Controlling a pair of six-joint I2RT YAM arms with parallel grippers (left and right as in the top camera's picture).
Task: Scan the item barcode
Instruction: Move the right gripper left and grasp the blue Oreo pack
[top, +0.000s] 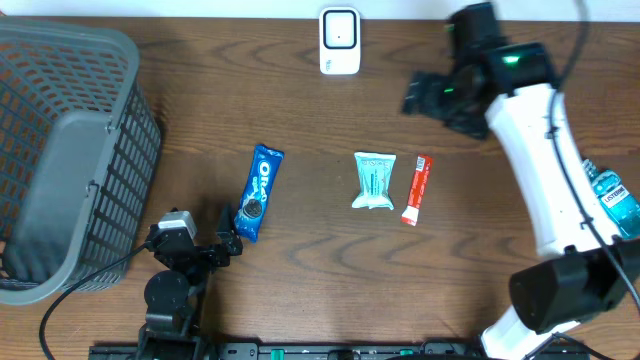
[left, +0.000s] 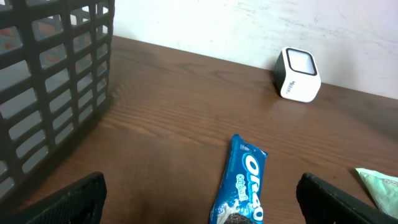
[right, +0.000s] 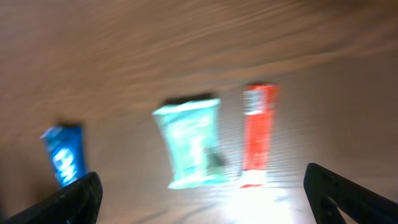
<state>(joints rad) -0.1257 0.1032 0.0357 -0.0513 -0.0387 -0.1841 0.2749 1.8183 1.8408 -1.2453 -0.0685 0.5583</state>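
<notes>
Here, we note a dark wood-grain bench (top: 300, 120) against a white wall (left: 217, 25). Mid-bench lie a blue Oreo packet (top: 259, 192), teal pouch (top: 374, 181) and red sachet (top: 416, 189), flat; white box scanner (top: 339, 41) at the wall edge. Both left fingers (left: 68, 202) and right fingers (right: 348, 193) spread wide, empty.

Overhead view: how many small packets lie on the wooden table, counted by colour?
Blue glossy Oreo cookie packet: 1
Mint-green plastic pouch: 1
Red slim sachet: 1
Total: 3
</notes>
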